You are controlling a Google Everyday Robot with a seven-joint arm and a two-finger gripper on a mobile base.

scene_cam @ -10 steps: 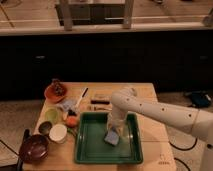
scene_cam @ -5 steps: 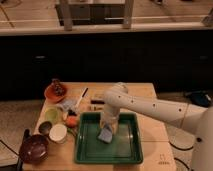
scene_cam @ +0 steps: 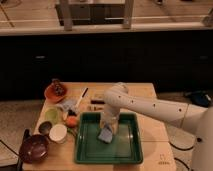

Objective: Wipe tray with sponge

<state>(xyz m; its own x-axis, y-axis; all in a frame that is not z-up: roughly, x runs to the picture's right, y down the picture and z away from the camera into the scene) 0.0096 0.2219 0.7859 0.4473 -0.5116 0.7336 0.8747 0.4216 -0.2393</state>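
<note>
The dark green tray (scene_cam: 108,150) sits at the front edge of the wooden worktop (scene_cam: 150,127), roughly centred and a little toward the right. The white arm (scene_cam: 150,106) reaches in from the right side and bends down over the tray's back half. The gripper (scene_cam: 107,129) points down into the tray, onto the light blue-grey sponge (scene_cam: 105,134) — its jaws are clamped on the sponge. The sponge is held inside the tray, near the middle of its floor, slightly toward the back rim.

Along the left edge stand a dark brown bowl (scene_cam: 33,148) at the front corner, a white cup (scene_cam: 58,133) beside it, and an orange dish (scene_cam: 55,92) toward the back.
</note>
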